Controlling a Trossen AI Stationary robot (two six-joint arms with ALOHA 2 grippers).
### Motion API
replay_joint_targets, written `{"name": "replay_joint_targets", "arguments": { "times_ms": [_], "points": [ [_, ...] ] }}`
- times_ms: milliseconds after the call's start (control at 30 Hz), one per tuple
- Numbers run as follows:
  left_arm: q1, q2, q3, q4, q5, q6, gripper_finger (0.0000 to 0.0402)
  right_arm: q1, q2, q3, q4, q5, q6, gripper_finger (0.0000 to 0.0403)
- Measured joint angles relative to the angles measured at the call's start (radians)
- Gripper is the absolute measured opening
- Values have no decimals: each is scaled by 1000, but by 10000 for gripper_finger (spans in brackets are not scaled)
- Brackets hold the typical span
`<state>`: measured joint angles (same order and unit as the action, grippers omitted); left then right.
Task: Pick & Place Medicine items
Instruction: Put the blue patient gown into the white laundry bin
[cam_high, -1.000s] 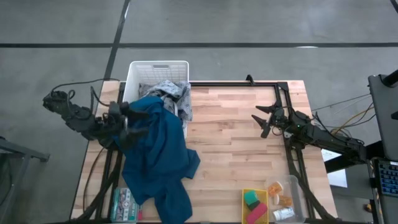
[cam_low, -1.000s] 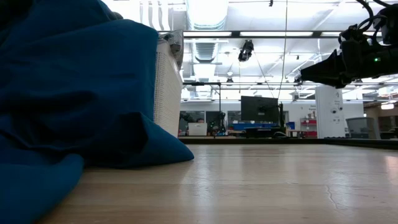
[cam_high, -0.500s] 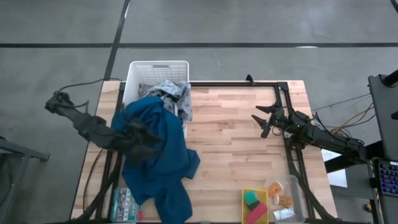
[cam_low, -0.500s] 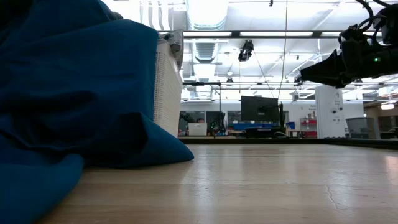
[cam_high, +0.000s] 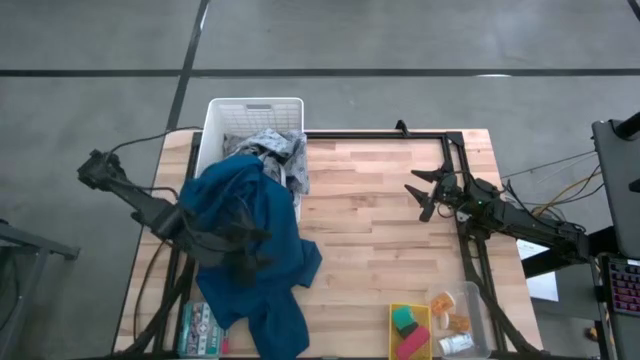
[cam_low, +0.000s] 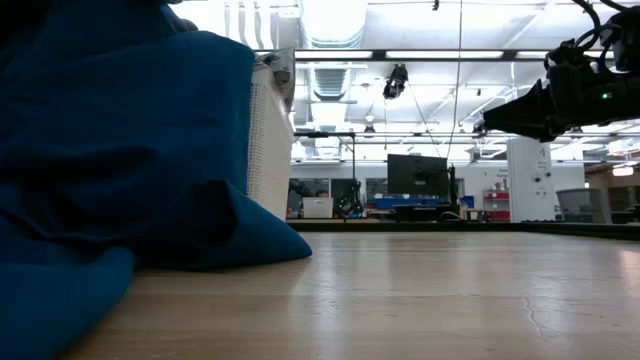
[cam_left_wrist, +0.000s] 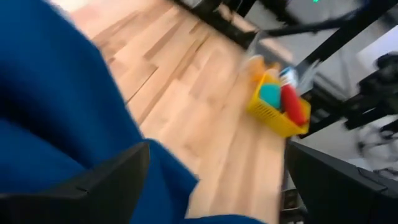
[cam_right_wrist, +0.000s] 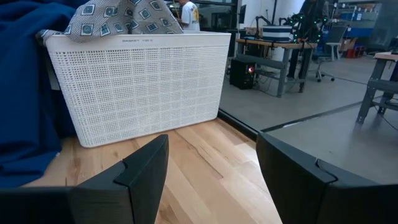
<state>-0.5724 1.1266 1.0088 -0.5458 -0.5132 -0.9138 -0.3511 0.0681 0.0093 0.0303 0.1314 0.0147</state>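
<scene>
We see our left gripper (cam_high: 243, 262) over the big blue cloth (cam_high: 250, 240), and its fingers are spread wide with nothing in them. The cloth hangs out of the white basket (cam_high: 252, 108) and spills down onto the table (cam_high: 370, 220), so it hides a lot of the left side. Our right gripper (cam_high: 422, 195) waits up in the air at the right side of the table, with its fingers partly apart and empty. The medicine items are far from both hands. The little white carton (cam_high: 455, 343) and the tiny orange pieces (cam_high: 458, 323) lie in a clear tray (cam_high: 478, 298) at the table's near right corner, just beside the yellow bin (cam_high: 410, 310) with the green and pink blocks. We think the left hand is open so it is ready to grab something. A flat green-and-white box (cam_high: 201, 330) peeks out from under the cloth.
</scene>
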Motion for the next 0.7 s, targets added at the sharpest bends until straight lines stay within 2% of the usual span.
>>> {"name": "replay_joint_targets", "arguments": {
  "times_ms": [167,400,700],
  "points": [
    [0,53,0,-13,-2,-13,378,0,0,0,0,0,0,238],
    [1,85,1,-13,-2,-161,377,0,0,0,0,0,0,238],
    [-21,74,76,68,13,-25,378,0,0,0,0,0,0,238]
  ]
}}
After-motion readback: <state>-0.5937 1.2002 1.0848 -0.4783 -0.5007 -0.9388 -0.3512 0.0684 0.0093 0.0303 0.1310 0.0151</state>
